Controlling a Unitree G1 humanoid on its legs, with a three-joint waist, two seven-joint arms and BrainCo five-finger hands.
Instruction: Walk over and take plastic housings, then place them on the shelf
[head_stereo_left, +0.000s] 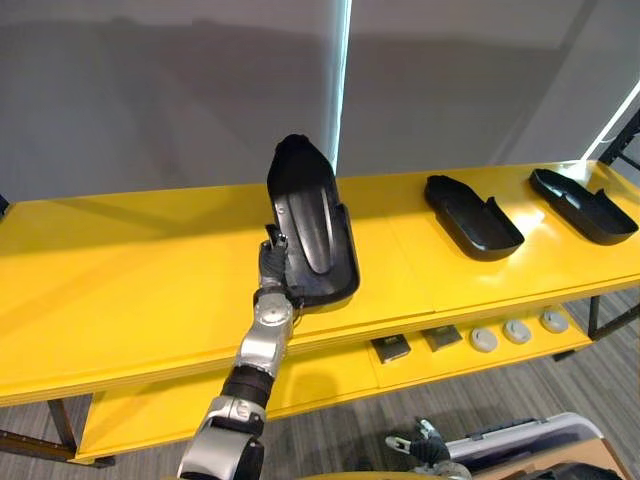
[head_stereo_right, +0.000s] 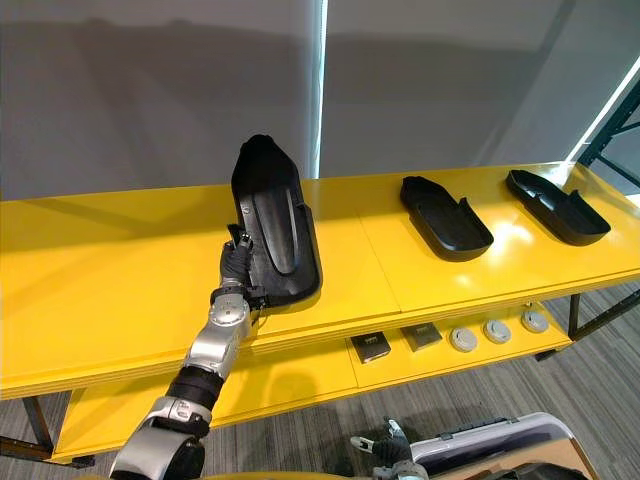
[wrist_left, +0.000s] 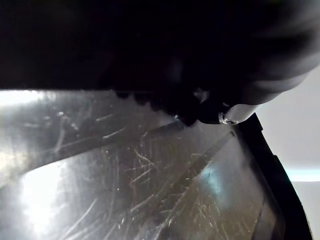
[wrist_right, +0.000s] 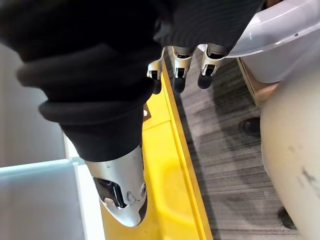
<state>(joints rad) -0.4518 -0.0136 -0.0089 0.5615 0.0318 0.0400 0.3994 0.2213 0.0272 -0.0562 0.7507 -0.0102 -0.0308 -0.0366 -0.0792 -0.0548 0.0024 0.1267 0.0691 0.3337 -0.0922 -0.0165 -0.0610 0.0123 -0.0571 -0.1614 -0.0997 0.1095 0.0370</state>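
The left hand reaches up over the front edge of the yellow shelf and pinches the left rim of the held housing, close to that part's near end. In the left wrist view a silver fingertip presses on the glossy, scratched inner face of the black shell, with the hand's dark cover just above it. The held housing is a long black plastic shell, tipped up steeply: its broad near end is down at the front edge of the shelf's top board, about the middle of the board's length, and its narrow rounded end rises toward the grey wall behind, hollow side facing the camera. Two more black shells lie flat on the same top board, hollow side up and well apart from the held one: the second housing right of the middle, and the third housing near the right end. On the lower board of the shelf, below the second housing, two small dark square pieces lie side by side, and to their right three round grey discs lie in a row. The right hand hangs low beside the shelf's front edge over the grey carpeted floor, its fingers loose and nearly straight, holding nothing.
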